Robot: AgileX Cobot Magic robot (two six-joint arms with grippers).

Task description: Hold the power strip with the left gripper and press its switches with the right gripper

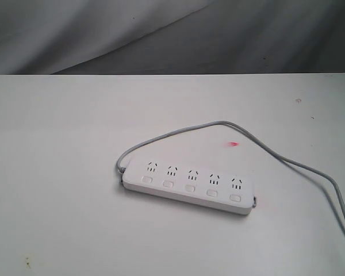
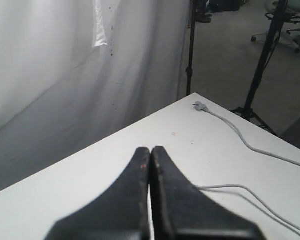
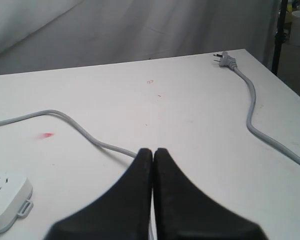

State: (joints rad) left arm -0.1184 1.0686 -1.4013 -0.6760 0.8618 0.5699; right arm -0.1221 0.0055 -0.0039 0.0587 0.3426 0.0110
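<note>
The white power strip (image 1: 188,183) lies flat on the white table (image 1: 63,172), slightly slanted, with five socket groups and a row of small white switches (image 1: 190,187) along its near side. Its grey cord (image 1: 230,127) loops from the left end over the back and off to the right. Neither arm shows in the exterior view. My left gripper (image 2: 151,150) is shut and empty above the table, away from the strip. My right gripper (image 3: 153,151) is also shut and empty; one end of the power strip (image 3: 5,199) shows beside it.
A small red mark (image 1: 233,144) lies on the table behind the strip. The cord's plug (image 3: 224,59) rests near a far table corner. Grey cloth (image 1: 161,34) hangs behind the table. Black stand poles (image 2: 260,60) rise beyond the table edge.
</note>
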